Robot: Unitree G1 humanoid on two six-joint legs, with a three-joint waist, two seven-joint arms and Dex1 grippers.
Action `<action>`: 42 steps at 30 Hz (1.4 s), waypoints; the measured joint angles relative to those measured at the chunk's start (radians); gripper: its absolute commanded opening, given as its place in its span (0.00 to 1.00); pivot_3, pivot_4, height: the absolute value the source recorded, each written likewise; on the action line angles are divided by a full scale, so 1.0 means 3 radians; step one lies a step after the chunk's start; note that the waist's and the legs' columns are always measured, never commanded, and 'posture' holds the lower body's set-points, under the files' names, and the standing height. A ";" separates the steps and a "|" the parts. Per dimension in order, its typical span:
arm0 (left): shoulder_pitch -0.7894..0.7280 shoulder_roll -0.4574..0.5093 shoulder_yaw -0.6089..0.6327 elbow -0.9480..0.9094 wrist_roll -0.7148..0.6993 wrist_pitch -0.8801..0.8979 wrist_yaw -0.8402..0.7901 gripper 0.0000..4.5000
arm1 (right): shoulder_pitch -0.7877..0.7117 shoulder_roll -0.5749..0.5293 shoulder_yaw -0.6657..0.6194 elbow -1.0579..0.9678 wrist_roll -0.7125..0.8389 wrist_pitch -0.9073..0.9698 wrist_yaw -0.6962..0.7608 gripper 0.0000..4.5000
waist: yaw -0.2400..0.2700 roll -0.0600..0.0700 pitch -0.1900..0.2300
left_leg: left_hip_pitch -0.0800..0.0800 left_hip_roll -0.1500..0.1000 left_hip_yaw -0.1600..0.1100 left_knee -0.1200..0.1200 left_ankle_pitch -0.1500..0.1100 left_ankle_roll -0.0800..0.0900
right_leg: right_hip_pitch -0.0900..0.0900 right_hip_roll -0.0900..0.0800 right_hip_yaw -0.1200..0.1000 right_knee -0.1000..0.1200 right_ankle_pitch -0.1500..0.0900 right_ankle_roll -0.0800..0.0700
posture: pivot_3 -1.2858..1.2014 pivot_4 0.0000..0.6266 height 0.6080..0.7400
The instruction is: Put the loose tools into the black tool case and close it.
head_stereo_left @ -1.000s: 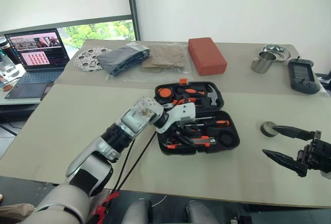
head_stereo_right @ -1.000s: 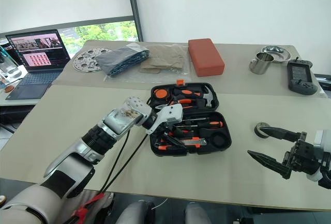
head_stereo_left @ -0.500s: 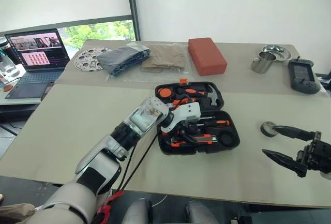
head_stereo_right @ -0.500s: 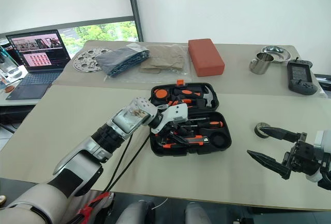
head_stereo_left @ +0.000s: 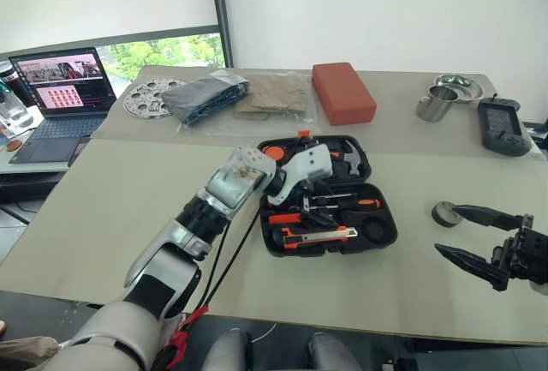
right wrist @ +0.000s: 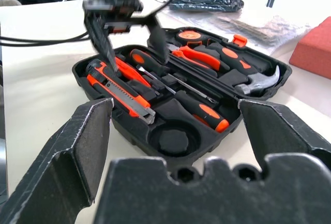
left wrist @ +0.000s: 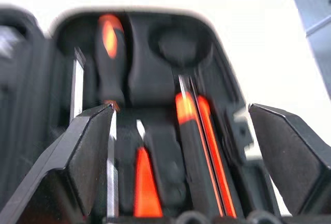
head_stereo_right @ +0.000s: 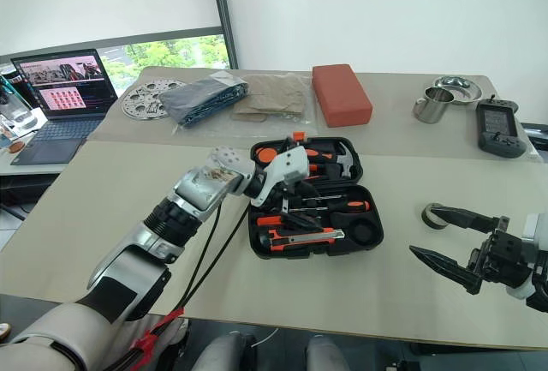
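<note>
Beige table: left gripper open above black tool case, seemingly empty.

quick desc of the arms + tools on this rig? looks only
Left arm: silver-grey shell segments, black ribbed joints, black cables hanging underneath, red tie low down. A white wrist housing carries the left tool. Right tool: two long black tapered fingers on a black base. The wrist views show matte black wedge-shaped pads.
</note>
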 measured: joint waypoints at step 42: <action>-0.0120 -0.0191 -0.0251 0.2103 0.0946 -0.3380 -0.0551 0.02 | 0.0241 0.0047 -0.0018 -0.0081 -0.0012 -0.0012 -0.0132 1.00 | -0.0017 0.0002 -0.0008 | 0.0037 -0.0003 -0.0003 0.0012 0.0000 0.0007 | 0.0062 0.0001 0.0002 0.0000 -0.0012 0.0026 | 0.52 0.24 0.90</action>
